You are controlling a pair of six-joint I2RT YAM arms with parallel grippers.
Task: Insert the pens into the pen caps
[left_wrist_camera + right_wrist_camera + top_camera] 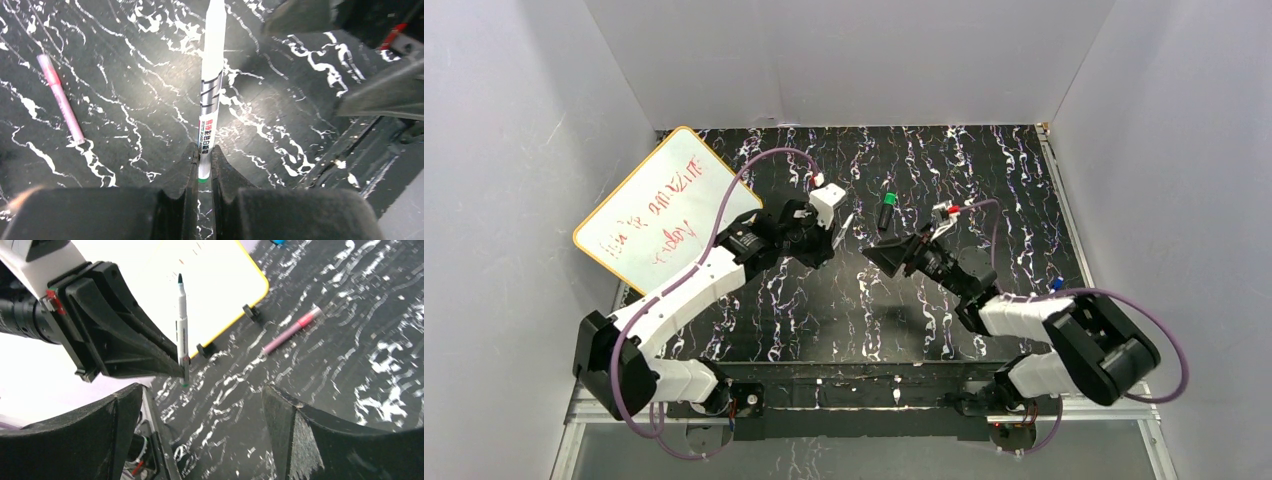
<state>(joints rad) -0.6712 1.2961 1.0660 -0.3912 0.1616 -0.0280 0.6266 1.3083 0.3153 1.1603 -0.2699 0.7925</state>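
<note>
**White-grey pen pinched in left gripper, right gripper gaping**

Top view: the left gripper (pixel 836 238) is closed on the white-grey pen (pixel 848 221). The right gripper (pixel 882 256) faces it close by, and a black marker (pixel 886 212) with a green end lies just beyond both.

Left wrist: the pen juts forward from the pinching fingers (pixel 182 165), and a magenta pen (pixel 61 99) lies on the table at their left in this view.

Right wrist: the jaws are spread wide. The held pen stands upright ahead of them, with the whiteboard (pixel 225 285) behind it.

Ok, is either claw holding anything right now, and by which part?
The left claw grips the white-grey pen by its back end, opposite the writing tip. The right claw is open and holds nothing.
</note>
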